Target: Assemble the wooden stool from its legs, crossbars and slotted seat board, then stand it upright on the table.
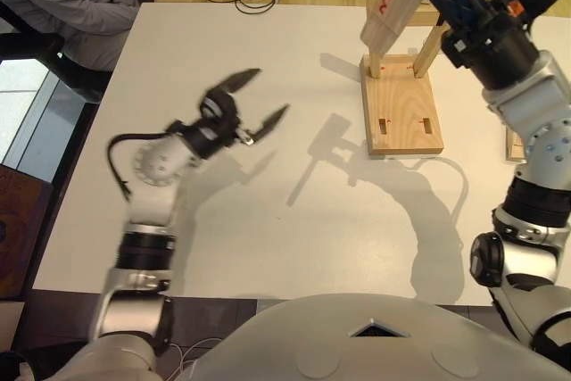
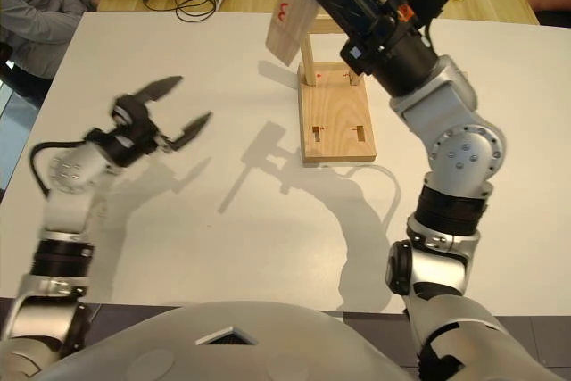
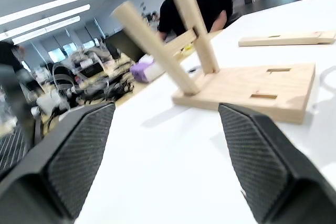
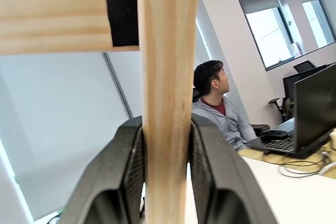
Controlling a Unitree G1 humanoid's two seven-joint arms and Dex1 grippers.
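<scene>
Above the far end of the slotted seat board (image 1: 403, 111), which lies flat on the counter (image 1: 294, 42) with one leg pair (image 3: 157, 51) fitted, the right gripper (image 4: 166, 145) pinches a second leg (image 4: 167, 51) joined to a crossbar (image 4: 52, 19). Left of the board, the left gripper (image 1: 270, 91) hovers with fingers spread. The board's two near slots (image 1: 382, 124) look free. The held leg probably needs lowering square over them after the left gripper rises to take hold of it.
</scene>
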